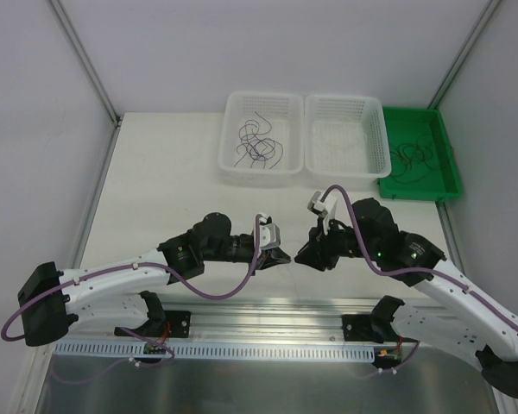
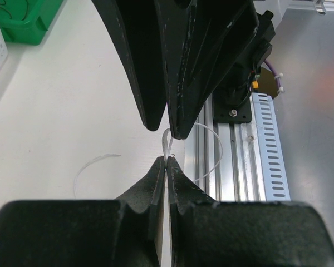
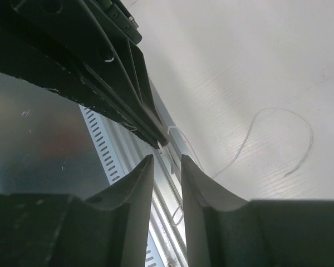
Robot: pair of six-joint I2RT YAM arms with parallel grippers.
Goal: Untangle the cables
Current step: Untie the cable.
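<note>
Cable strand (image 2: 167, 142), pale and hair-thin, sits pinched in the clamped left gripper (image 2: 166, 162) over the near edge of the table (image 1: 155, 190). The right gripper (image 3: 167, 161) meets it tip to tip, jaws parted and gripping nothing visible. Separating one strand looks like the step in hand; next the right must close on the loop and draw away gently. Beyond, dark cables (image 1: 257, 148) curl in a white basket (image 1: 233, 168) and a green tray (image 1: 445, 185).
</note>
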